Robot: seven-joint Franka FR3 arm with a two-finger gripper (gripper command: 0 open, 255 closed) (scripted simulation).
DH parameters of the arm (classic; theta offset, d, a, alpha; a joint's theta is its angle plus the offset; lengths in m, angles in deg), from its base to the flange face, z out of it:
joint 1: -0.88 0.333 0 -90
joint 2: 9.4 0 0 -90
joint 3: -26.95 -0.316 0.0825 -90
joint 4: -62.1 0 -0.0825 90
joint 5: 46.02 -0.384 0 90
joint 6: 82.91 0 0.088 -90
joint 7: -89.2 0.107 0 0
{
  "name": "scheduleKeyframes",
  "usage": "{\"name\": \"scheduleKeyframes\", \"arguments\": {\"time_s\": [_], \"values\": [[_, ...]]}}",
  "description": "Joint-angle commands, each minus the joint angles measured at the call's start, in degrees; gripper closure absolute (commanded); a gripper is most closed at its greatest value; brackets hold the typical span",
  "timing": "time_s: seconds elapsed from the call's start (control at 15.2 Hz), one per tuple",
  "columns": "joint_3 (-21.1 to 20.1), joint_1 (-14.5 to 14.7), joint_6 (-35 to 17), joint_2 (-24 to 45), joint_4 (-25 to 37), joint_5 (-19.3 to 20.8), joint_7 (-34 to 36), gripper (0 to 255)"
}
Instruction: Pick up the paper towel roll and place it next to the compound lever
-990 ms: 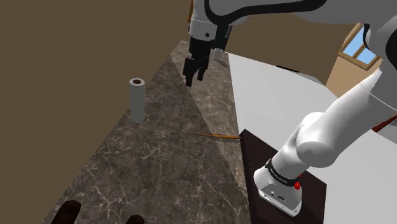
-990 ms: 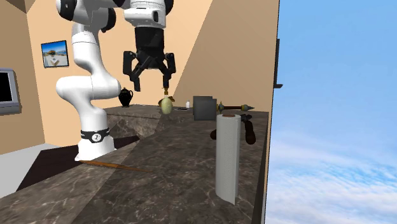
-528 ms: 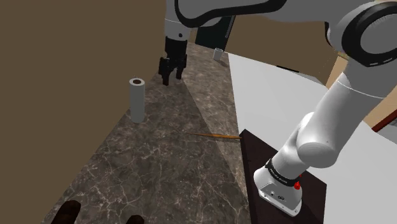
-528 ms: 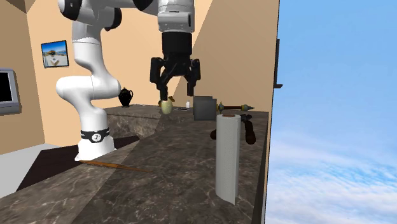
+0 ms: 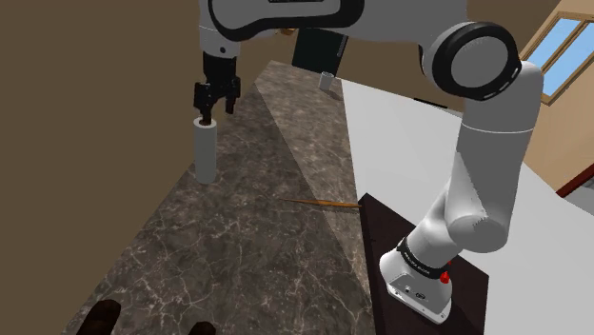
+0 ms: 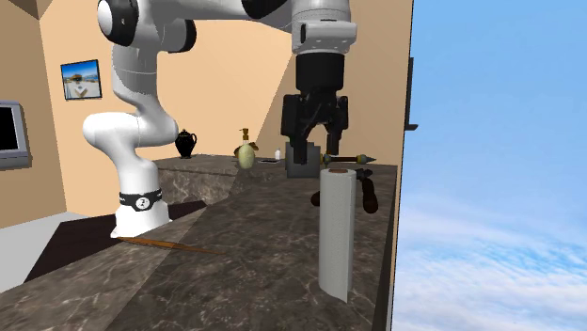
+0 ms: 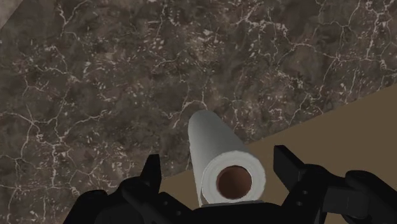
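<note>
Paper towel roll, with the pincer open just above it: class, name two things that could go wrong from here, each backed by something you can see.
1. The paper towel roll stands tall and upright. If the open pincer comes down off-centre, a finger may strike the top rim and tip it.
2. It stands close to the edge of the counter, so a tipped roll might go over.

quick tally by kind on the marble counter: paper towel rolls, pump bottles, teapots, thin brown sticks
paper towel roll: 1
pump bottle: 1
dark teapot: 1
thin brown stick: 1
total: 4
</note>
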Motion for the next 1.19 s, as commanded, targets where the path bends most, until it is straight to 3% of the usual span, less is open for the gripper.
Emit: {"name": "scheduleKeyframes", "arguments": {"time_s": [0.0,0.13,0.2,0.66,1.12], "values": [[0.0,1.3,1.5,5.2,7.0,1.3,0.3,0],[0.2,2.9,3.8,11.0,15.6,2.6,0.6,0],[0.3,3.1,4.0,11.4,16.2,2.7,0.6,0],[0.3,2.8,-1.8,11.4,10.4,2.8,0.7,0],[0.3,2.8,-1.8,11.4,10.4,2.8,0.7,0]]}}
